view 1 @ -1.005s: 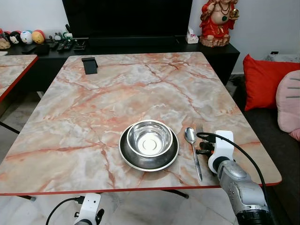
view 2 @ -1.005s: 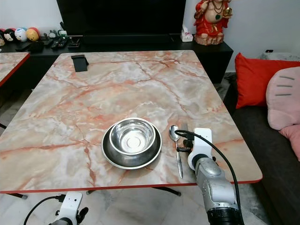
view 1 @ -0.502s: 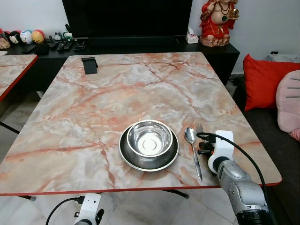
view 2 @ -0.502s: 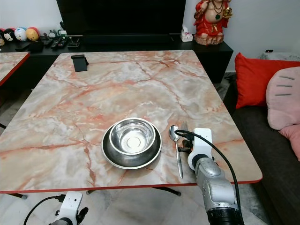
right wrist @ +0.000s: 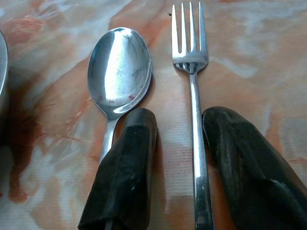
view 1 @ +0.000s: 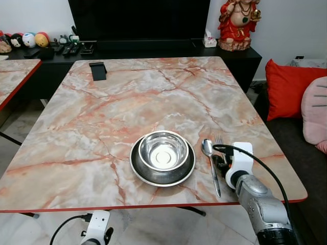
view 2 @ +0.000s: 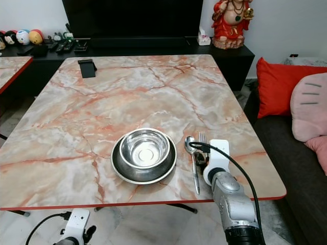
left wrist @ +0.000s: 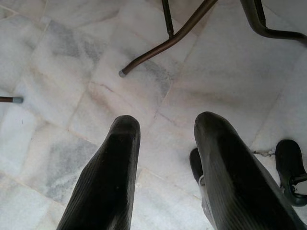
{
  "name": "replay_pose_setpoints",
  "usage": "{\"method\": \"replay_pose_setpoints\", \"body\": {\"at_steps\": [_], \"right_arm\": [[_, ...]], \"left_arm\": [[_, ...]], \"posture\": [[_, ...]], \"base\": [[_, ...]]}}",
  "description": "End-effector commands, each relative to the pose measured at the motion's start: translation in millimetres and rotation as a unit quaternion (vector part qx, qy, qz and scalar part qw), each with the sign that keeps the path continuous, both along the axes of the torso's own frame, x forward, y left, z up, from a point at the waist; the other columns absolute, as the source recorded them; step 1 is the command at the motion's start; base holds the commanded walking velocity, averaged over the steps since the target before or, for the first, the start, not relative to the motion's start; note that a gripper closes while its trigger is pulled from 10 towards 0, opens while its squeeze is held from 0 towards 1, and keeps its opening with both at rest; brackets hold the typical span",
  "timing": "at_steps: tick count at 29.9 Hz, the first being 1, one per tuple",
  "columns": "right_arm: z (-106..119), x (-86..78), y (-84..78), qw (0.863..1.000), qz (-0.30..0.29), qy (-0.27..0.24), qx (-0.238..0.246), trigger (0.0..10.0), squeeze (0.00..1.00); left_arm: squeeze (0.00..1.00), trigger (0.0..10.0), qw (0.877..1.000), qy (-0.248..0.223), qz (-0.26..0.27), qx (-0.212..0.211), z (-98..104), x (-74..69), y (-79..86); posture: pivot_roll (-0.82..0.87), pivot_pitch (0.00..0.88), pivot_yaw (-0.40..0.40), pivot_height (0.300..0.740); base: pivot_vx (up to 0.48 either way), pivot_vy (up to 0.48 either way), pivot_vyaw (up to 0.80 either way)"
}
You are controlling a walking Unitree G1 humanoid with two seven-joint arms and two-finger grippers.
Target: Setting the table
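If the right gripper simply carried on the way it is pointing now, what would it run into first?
Probably the fork: the right gripper is open low over the marble table, the fork's handle between its fingers, with the spoon just beside. Beyond the tines lies bare tabletop; depth is unclear.

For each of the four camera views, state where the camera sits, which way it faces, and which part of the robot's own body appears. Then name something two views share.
Left eye view: on the head, looking forward and down at the marble table; right arm at lower right.
Right eye view: same head, same scene, slightly offset.
Left wrist view: on the idle left arm, facing the tiled floor; left gripper open.
Right wrist view: low over the table; right gripper open astride the fork.
Shared: spoon and fork show in eye and right wrist views.
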State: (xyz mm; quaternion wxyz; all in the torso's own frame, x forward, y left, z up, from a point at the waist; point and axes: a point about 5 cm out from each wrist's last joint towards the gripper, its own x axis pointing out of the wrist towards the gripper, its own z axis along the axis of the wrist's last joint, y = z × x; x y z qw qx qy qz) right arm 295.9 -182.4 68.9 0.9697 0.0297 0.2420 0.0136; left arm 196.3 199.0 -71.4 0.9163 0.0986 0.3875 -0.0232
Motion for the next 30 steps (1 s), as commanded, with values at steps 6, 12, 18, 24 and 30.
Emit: {"method": "replay_pose_setpoints", "body": {"at_steps": [6,12,18,24,30], "right_arm": [[-2,-0.8,-9.5,0.999,-0.025,0.010,-0.028,10.0,0.00],[0,0.0,-13.1,0.999,-0.036,0.004,-0.037,10.0,0.00],[1,0.4,-15.0,0.998,-0.041,0.000,-0.050,10.0,0.00],[4,1.7,-15.7,0.998,-0.044,-0.009,-0.051,10.0,0.00],[11,3.9,-16.4,0.997,-0.049,-0.024,-0.051,10.0,0.00]], "left_arm": [[0.00,10.0,1.000,0.003,-0.001,0.004,0,0.7,0.9],[0.00,10.0,1.000,0.001,-0.002,0.003,1,1.9,0.6],[0.00,10.0,1.000,0.000,-0.002,0.003,1,2.1,0.6],[0.00,10.0,1.000,-0.001,-0.002,0.003,1,2.4,0.8],[0.00,10.0,1.000,-0.001,-0.003,0.002,1,2.6,0.8]], "posture": [[-0.05,0.000,-0.007,0.740],[-0.05,0.000,-0.007,0.740],[-0.05,0.000,-0.008,0.740],[-0.05,0.000,-0.008,0.740],[-0.05,0.000,-0.006,0.740]], "base": [[0.000,0.000,0.00],[0.000,0.000,0.00],[0.000,0.000,0.00],[0.000,0.000,0.00],[0.000,0.000,0.00]]}}
